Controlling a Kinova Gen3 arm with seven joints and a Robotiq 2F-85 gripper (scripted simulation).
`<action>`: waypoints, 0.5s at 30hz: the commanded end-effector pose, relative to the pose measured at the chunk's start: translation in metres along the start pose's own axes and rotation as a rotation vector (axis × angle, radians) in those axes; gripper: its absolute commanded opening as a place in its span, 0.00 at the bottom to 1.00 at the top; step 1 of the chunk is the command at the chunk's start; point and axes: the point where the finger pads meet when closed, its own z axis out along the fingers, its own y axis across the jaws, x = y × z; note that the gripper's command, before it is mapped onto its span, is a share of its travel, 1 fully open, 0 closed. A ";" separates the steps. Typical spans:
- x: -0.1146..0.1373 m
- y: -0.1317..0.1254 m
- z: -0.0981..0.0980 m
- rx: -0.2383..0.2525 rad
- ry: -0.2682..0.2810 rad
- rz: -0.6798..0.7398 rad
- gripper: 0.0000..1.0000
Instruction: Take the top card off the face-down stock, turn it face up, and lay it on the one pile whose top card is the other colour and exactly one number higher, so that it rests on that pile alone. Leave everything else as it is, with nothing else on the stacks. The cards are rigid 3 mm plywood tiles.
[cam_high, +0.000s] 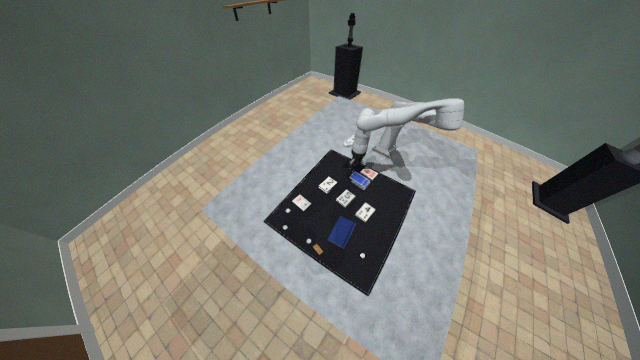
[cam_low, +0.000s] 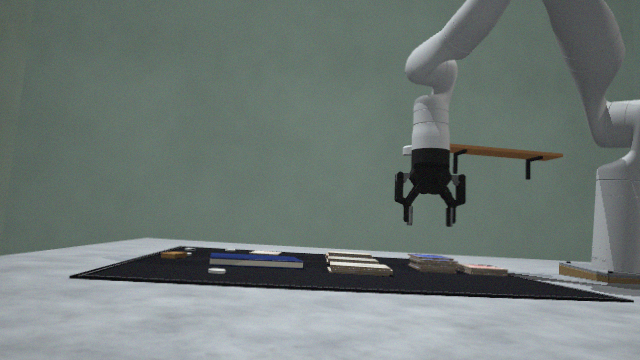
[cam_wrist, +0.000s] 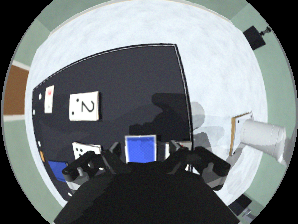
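My gripper (cam_high: 356, 167) (cam_low: 430, 223) (cam_wrist: 144, 147) is open and empty, pointing down above the blue-backed face-down stock (cam_high: 359, 180) (cam_low: 432, 265) (cam_wrist: 141, 149), clear of it. A low pile with a red-marked top card (cam_high: 370, 173) (cam_low: 483, 270) stands beside the stock on the robot's side; the fingers mostly hide it in the wrist view. A black 2 pile (cam_high: 327, 184) (cam_wrist: 84, 107), a black 5 pile (cam_high: 345, 198) (cam_wrist: 86, 149) and a black 4 pile (cam_high: 365, 212) (cam_low: 360, 269) stand in a row.
A red-marked card (cam_high: 301, 202) (cam_wrist: 49, 99) lies on the black mat (cam_high: 320, 215) (cam_low: 300, 281) (cam_wrist: 130, 75) beyond the 2 pile. A flat dark blue box (cam_high: 342, 231) (cam_low: 256, 261) (cam_wrist: 58, 171), a small wooden block (cam_high: 318, 249) (cam_low: 173, 255) and several white discs lie farther from the robot base.
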 end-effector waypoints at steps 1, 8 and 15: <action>0.004 -0.006 -0.012 0.024 -0.015 0.011 0.85; 0.004 -0.006 -0.012 0.023 -0.028 0.011 0.85; 0.005 -0.006 -0.012 0.024 -0.106 0.010 0.85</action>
